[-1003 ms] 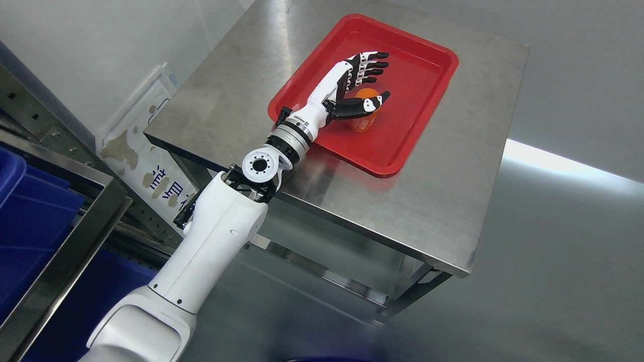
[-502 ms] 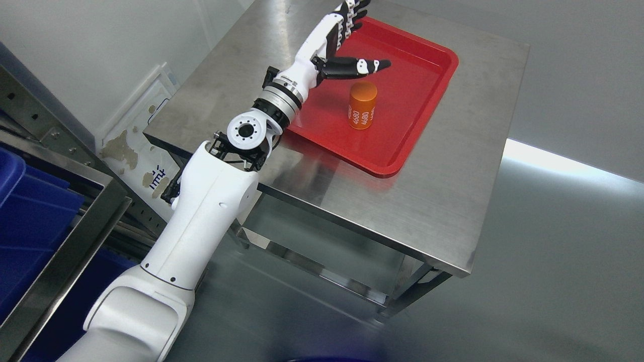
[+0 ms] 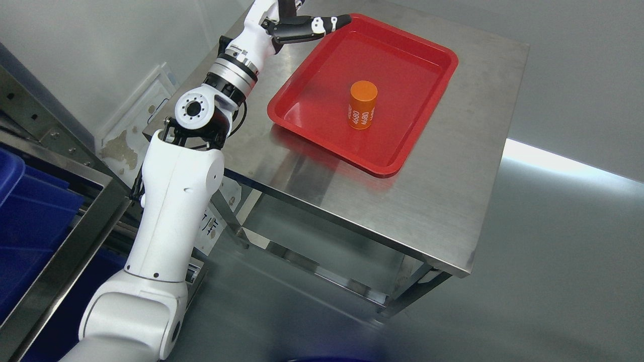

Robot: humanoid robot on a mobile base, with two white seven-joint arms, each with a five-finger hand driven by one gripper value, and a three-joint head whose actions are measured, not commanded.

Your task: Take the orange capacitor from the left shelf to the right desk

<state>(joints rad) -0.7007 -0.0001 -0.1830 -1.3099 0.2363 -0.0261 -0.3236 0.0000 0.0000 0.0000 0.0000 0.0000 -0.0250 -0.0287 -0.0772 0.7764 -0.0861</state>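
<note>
The orange capacitor (image 3: 362, 105), a short cylinder with white print, stands upright in the red tray (image 3: 432, 80) on the steel desk (image 3: 443, 201). My left hand (image 3: 297, 17) is raised above the desk's far left side, to the upper left of the tray, well apart from the capacitor. Its thumb points right and it holds nothing; the other fingers are cut off by the top edge. The right arm is out of view.
A metal shelf frame (image 3: 65, 251) with blue bins (image 3: 30, 221) stands at the lower left. A worn sign (image 3: 131, 146) leans against the wall beside the desk. Grey floor lies to the right of the desk.
My left hand has let go of the capacitor, lifted, and drawn back to the upper left, away from the tray. The capacitor stays upright in the tray.
</note>
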